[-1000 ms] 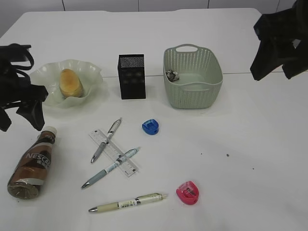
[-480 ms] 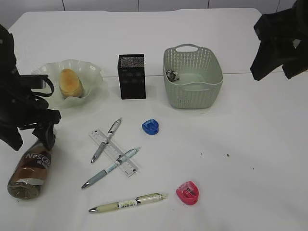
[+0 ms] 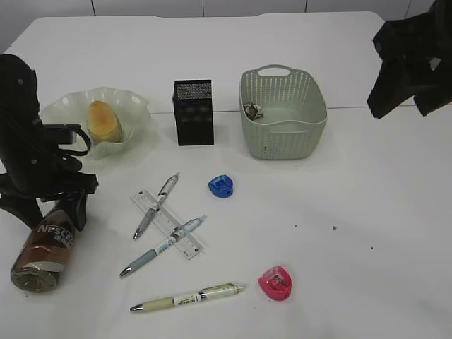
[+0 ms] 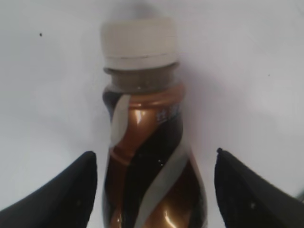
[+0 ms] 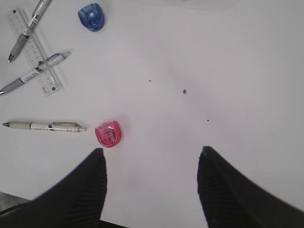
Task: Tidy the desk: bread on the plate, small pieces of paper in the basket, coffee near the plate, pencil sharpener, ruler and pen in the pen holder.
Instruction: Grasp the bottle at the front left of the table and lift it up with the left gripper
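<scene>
The left end effector (image 4: 152,190) stands wide apart over the brown plastic coffee bottle with a white cap (image 4: 145,142), which lies on its side on the white table (image 3: 367,212); one black finger (image 4: 57,194) flanks each side of the bottle's body with a gap showing, so nothing is gripped. The right end effector (image 5: 151,190) hangs spread and empty above bare table, with a pink pencil sharpener (image 5: 108,133) just ahead to its left, and beyond it a cream pen (image 5: 45,126), a clear plastic ruler (image 5: 33,52) and a blue sharpener (image 5: 91,16).
</scene>
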`<state>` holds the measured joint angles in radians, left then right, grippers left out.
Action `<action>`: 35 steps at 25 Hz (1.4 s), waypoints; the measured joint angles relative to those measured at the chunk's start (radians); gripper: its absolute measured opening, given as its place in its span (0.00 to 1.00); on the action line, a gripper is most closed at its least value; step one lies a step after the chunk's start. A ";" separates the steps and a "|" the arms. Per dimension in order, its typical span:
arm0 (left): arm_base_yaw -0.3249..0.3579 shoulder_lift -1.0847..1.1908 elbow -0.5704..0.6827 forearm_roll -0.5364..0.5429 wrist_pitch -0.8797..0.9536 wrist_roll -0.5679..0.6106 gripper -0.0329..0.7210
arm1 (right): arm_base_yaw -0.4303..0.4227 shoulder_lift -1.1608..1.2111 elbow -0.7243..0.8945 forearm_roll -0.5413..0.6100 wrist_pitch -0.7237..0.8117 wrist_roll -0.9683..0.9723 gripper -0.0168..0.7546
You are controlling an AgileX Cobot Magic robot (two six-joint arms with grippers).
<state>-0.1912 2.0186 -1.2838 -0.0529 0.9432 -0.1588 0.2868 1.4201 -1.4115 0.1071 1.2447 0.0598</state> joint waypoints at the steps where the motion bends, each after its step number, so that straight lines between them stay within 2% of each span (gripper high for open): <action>1: 0.000 0.008 0.000 0.000 -0.002 0.000 0.79 | 0.000 0.000 0.000 0.000 0.000 -0.002 0.60; 9: 0.000 0.047 -0.018 -0.018 -0.004 0.000 0.77 | 0.000 0.000 0.000 0.000 0.000 -0.004 0.60; 12: 0.000 0.047 -0.018 -0.019 -0.004 0.000 0.68 | 0.000 0.000 0.000 0.000 0.000 -0.004 0.60; 15: 0.000 0.049 -0.020 -0.022 -0.002 0.000 0.52 | 0.000 0.000 0.000 0.000 0.000 -0.004 0.60; 18: 0.000 0.049 -0.024 -0.022 0.007 0.000 0.46 | 0.000 0.000 0.000 0.002 0.000 -0.004 0.60; 29: 0.000 0.049 -0.004 0.035 0.035 0.008 0.42 | 0.000 0.000 0.000 -0.004 0.000 -0.025 0.60; 35: 0.000 -0.061 0.187 0.033 -0.077 0.016 0.42 | 0.000 0.000 0.000 -0.004 0.000 -0.025 0.60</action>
<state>-0.1915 1.9580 -1.0970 -0.0204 0.8666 -0.1427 0.2868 1.4201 -1.4115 0.1033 1.2447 0.0351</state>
